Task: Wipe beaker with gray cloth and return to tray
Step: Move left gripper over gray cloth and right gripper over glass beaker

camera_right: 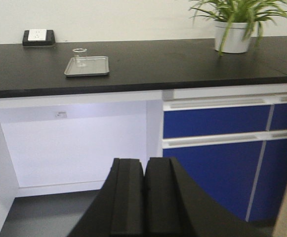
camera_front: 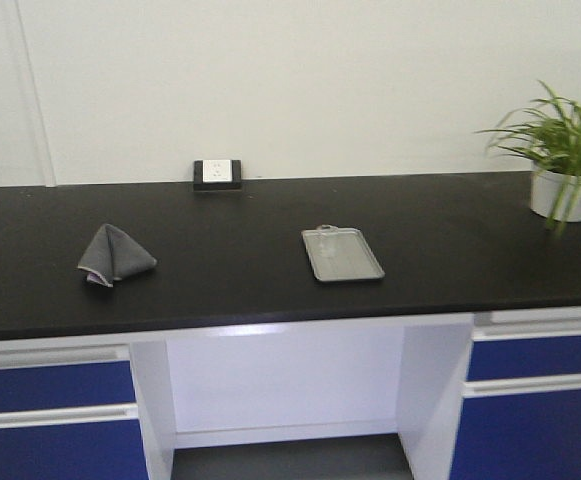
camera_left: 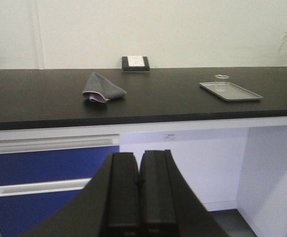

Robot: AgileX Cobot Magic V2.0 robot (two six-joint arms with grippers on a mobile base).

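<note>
In the front view, a shallow rectangular silver metal tray (camera_front: pixel 348 258) with rounded corners lies on the long black countertop (camera_front: pixel 450 240), near its front edge. A small clear glass cylindrical beaker (camera_front: pixel 325 238) stands upright inside the tray, near its far end. A folded gray cloth (camera_front: pixel 115 254), peaked like a small tent, sits on the countertop well to the left of the tray. A black-framed white wall socket (camera_front: pixel 217 174) is behind the tray and to its left, against the wall. A green leafy plant in a white pot (camera_front: pixel 562 193) stands far to the tray's right. No arm shows in this view.

In the left wrist view, the black left gripper (camera_left: pixel 139 163) hangs below the countertop's edge, in front of the blue drawers (camera_left: pixel 44 168). Its jaws are pressed together with nothing between them. The gray cloth (camera_left: pixel 102 88) lies to the left of the tray (camera_left: pixel 237 93), and the beaker (camera_left: pixel 222 79) shows faintly at the tray's far end.

In the right wrist view, the black right gripper (camera_right: pixel 144 165) is likewise low in front of the cabinet. Its jaws meet and grip nothing. The beaker (camera_right: pixel 79 56) stands upright in the tray (camera_right: pixel 91 69).
</note>
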